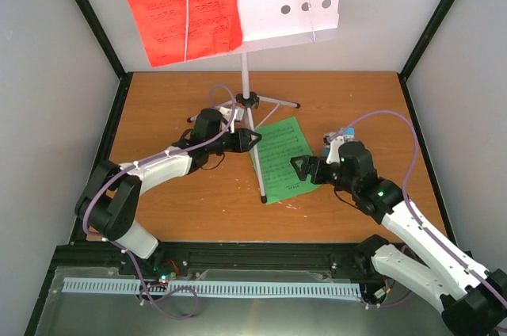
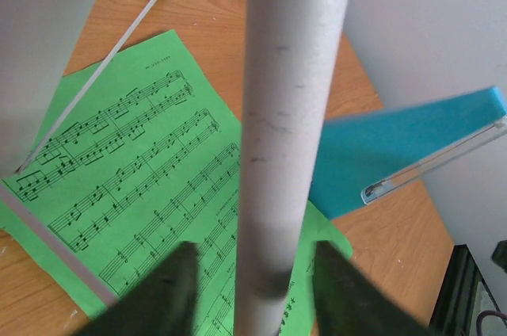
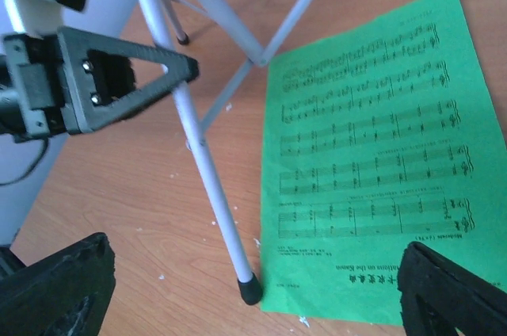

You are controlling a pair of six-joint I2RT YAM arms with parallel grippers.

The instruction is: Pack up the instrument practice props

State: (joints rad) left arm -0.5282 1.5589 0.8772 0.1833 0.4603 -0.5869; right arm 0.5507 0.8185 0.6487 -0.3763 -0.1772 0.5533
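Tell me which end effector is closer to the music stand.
Left: the left end effector straddles a stand leg; the right end effector hovers open over the green sheet.

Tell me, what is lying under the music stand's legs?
A green music sheet lies flat on the wooden table, and one silver leg crosses its edge. Whether anything is hiding beneath the paper cannot be seen.

Bright, even light fills the overhead view, with only faint shadows on the wooden surface (image 1: 222, 209); the red sheet (image 1: 166, 11) at 11 o'clock looks nearly oversaturated. The left wrist view blurs the near pole (image 2: 289, 114) at centre and the dark fingers (image 2: 162, 296) at 6 o'clock but shows the green sheet (image 2: 142, 162) sharp. The right wrist view's black fingers (image 3: 55, 292) at 5 and 7 o'clock are soft-edged.
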